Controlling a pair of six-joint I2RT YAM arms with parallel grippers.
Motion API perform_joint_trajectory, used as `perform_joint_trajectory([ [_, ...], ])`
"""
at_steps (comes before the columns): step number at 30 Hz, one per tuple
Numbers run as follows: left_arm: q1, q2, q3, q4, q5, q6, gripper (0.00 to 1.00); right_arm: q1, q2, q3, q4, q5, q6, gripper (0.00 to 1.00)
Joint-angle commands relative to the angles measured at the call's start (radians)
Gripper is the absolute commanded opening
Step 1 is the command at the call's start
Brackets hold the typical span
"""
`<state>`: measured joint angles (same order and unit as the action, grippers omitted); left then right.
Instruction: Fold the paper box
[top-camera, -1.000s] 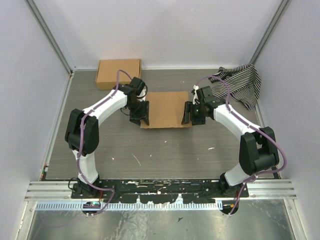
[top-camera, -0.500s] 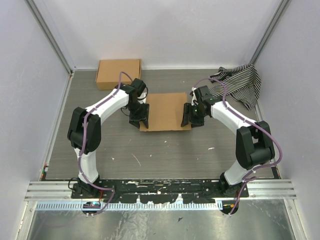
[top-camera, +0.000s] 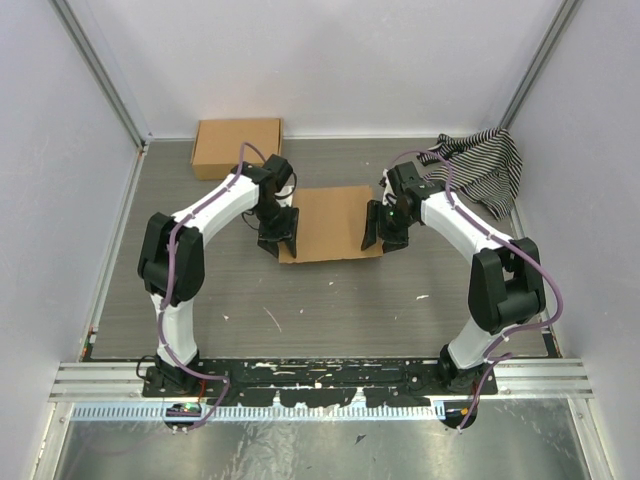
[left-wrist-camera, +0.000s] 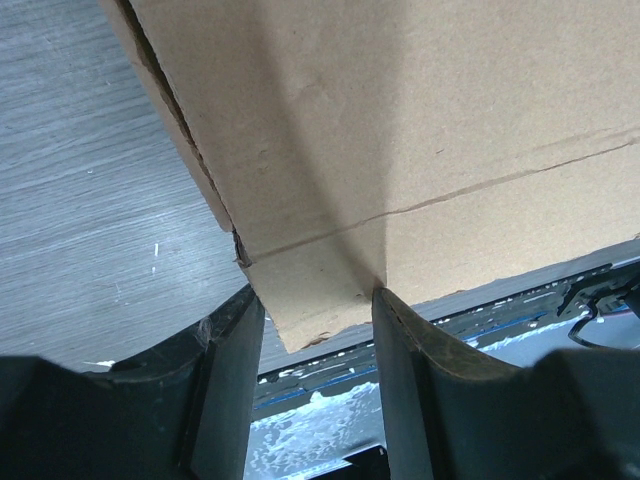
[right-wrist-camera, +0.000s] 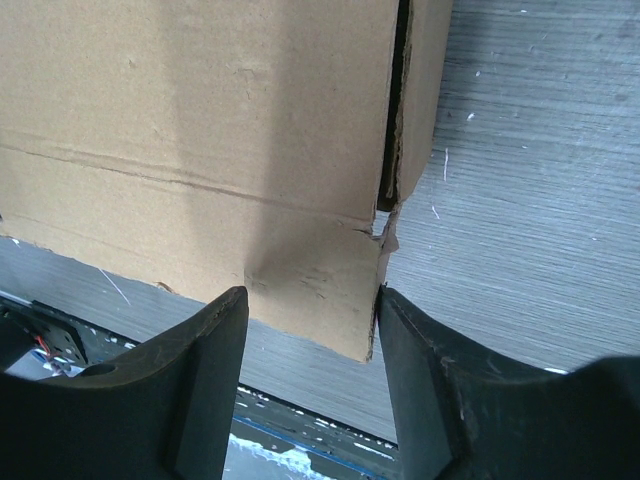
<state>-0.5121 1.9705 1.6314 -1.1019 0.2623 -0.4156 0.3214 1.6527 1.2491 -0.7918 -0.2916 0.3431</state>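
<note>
Two grippers flank the paper box (top-camera: 330, 222), which lies at mid-worktop (top-camera: 330, 300). At its left edge the left gripper (top-camera: 278, 231) stands spread, a near corner tab of the cardboard showing in the gap. At the right edge the right gripper (top-camera: 384, 226) is likewise spread around the other near corner. Whether either actually presses its tab, I can't tell.

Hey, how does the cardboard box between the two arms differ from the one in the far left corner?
The paper box lies mid-table between the left gripper and right gripper; the corner box sits alone, untouched. The paper box has a front flap sticking out past its crease; the corner box looks closed. Both are plain brown cardboard.
</note>
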Motion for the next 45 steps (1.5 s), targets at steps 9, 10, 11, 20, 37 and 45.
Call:
perform_joint_trajectory([
  [9,-0.003,0.040,0.020,0.014,0.035,0.012,0.52,0.004,0.028,-0.013,0.047,-0.041,-0.004,0.60],
  [10,-0.003,0.044,0.018,0.016,0.032,0.012,0.52,0.005,0.030,-0.017,0.052,-0.037,-0.005,0.60],
  [11,-0.003,0.047,0.016,0.020,0.029,0.012,0.52,0.005,0.034,-0.017,0.056,-0.035,-0.008,0.60],
  [20,-0.003,0.070,-0.011,0.093,-0.005,0.003,0.51,0.005,0.048,-0.081,0.161,0.093,-0.001,0.59],
  [37,-0.004,-0.161,-0.079,0.158,-0.095,-0.014,0.49,0.007,-0.295,-0.227,0.261,0.204,0.028,0.63],
  [45,-0.003,-0.142,0.006,0.162,-0.127,-0.026,0.50,0.187,-0.369,-0.285,0.335,0.232,0.070,0.01],
])
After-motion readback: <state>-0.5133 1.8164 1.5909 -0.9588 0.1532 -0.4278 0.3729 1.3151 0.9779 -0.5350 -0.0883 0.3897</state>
